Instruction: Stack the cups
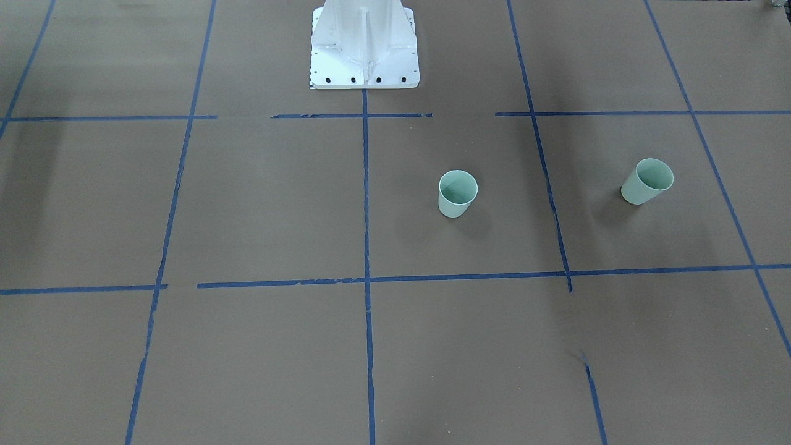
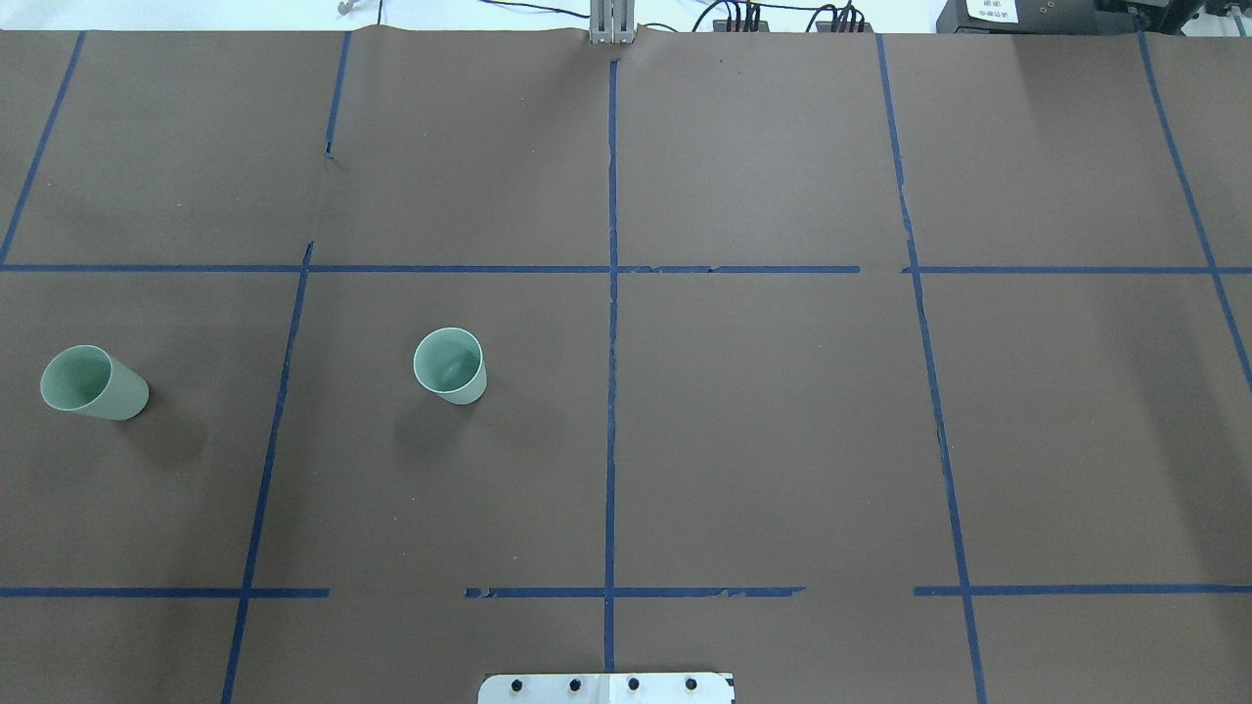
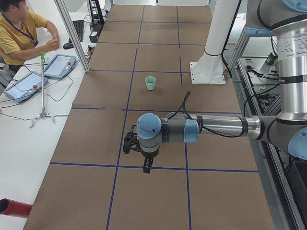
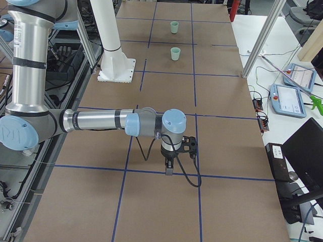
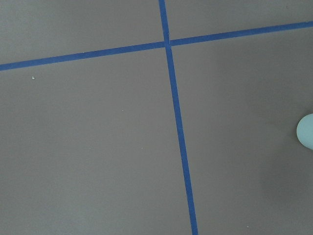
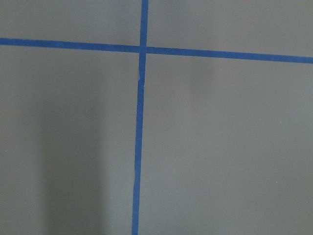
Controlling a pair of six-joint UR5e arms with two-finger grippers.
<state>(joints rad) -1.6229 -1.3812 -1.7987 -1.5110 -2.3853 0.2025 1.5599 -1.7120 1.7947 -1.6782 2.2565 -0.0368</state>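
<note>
Two pale mint-green cups stand upright and apart on the brown table. One cup [image 1: 458, 194] [image 2: 451, 365] [image 3: 150, 83] [image 4: 175, 53] is near the middle tape line. The other cup [image 1: 646, 181] [image 2: 94, 382] [image 4: 174, 26] is near the table's left end. A pale edge of a cup [image 5: 306, 131] shows at the right border of the left wrist view. The left gripper [image 3: 146, 166] and the right gripper [image 4: 168, 169] show only in the side views, hanging above the table away from the cups. I cannot tell whether they are open or shut.
The white robot base [image 1: 364, 49] [image 2: 606, 687] stands at the table's near edge. Blue tape lines [image 2: 612, 293] grid the table. An operator [image 3: 19, 33] sits with tablets [image 3: 60, 66] off the table's far side. Metal frame posts [image 4: 260, 40] stand there.
</note>
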